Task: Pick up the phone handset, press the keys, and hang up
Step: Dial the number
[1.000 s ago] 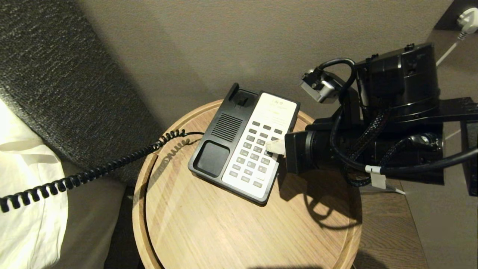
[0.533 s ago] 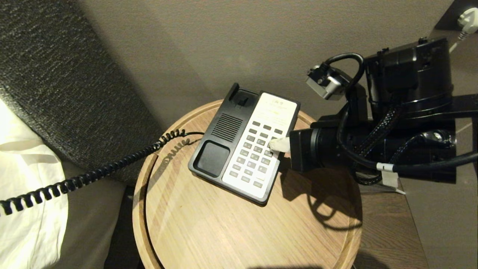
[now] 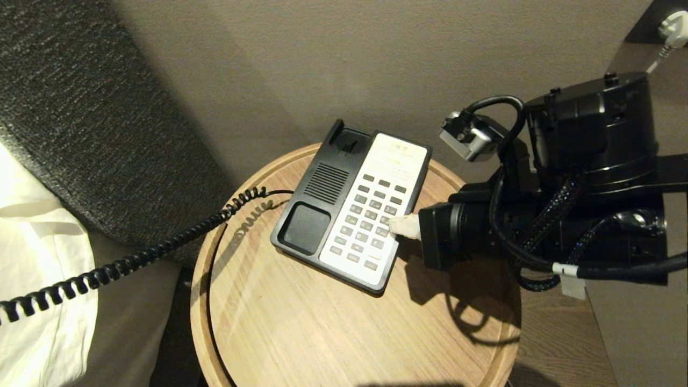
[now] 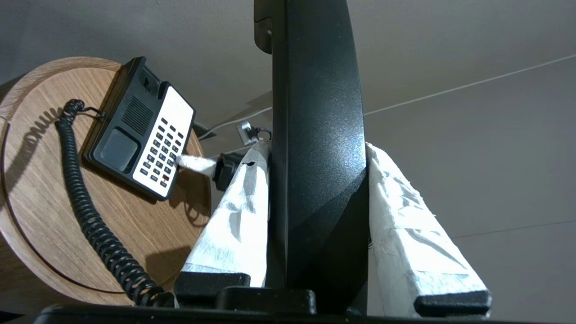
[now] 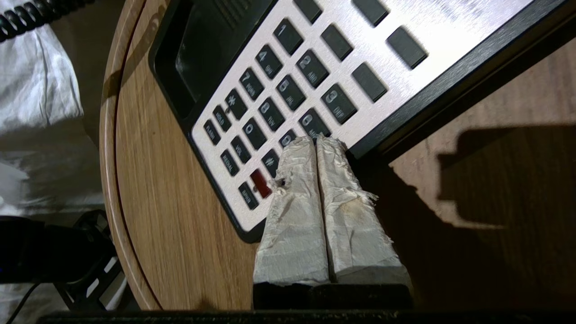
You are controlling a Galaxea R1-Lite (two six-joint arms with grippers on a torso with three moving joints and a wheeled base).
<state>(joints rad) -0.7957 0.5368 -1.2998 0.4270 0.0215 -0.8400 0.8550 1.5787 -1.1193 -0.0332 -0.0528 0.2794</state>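
The scene is dim and warm, lit from my upper left at about ten o'clock, so my right arm (image 3: 543, 215) throws a hard dark shadow toward five o'clock across the round wooden table (image 3: 301, 333). The coiled cord (image 3: 134, 255) casts a crisp looped shadow on the wood. The phone base (image 3: 352, 207) has a bright faceplate, sharp in the head view. In my right wrist view its metal panel glares, the far keys blur and the corners go black. In my left wrist view the phone handset (image 4: 317, 135) shows a soft grainy sheen.
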